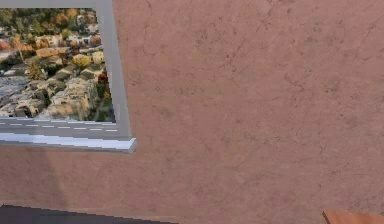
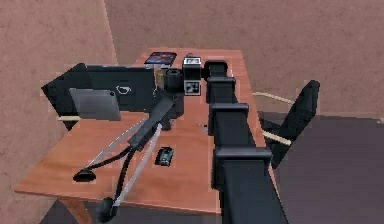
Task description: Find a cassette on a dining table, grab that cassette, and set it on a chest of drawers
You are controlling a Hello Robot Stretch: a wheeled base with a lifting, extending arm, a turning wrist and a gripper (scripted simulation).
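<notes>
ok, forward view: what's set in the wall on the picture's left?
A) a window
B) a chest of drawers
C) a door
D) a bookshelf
A: a pale-framed window with a sill sits in the pink wall, and trees and houses show through it.

My surroundings, job aside

Ahead, a white-framed window (image 1: 55, 65) in a pink wall (image 1: 250, 100) looks out on rooftops and trees. To my side stand a dark chair (image 2: 298, 110) and a black boxy thing (image 2: 130, 82) bearing a grey panel (image 2: 95, 103).
</notes>
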